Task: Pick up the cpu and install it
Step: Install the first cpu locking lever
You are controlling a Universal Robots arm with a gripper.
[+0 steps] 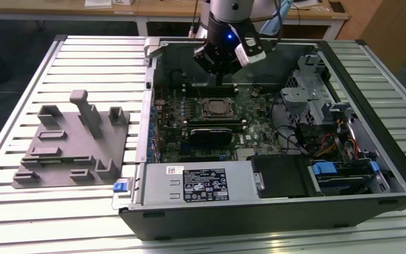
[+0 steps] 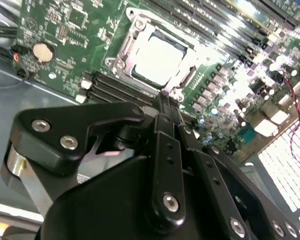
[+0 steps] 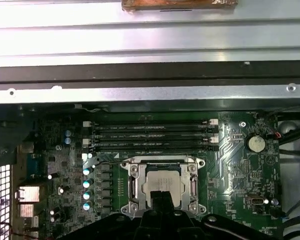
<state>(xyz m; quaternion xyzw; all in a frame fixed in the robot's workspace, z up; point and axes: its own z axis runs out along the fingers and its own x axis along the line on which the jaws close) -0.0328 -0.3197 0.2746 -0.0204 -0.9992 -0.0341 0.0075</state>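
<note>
CPU sits in the motherboard socket inside the open computer case, seen in the exterior view as a small pale square framed by the metal socket bracket. The gripper hangs just above the board, beyond the socket, its slim dark tips pressed together with nothing between them. A grey fixture tray lies on the slatted worktop, at the exterior view's left of the case, well apart from the arm.

Second wrist view: cpu shows a bright, shiny silver top, square, flat in the socket frame. Jaws closed, tips near the frame's edge; contact with it cannot be told.

First wrist view: cpu silvery with a thin darker rim, seated level within the bracket. Four memory slots run alongside the socket. Closed fingertips overlap the chip's near edge.
</note>
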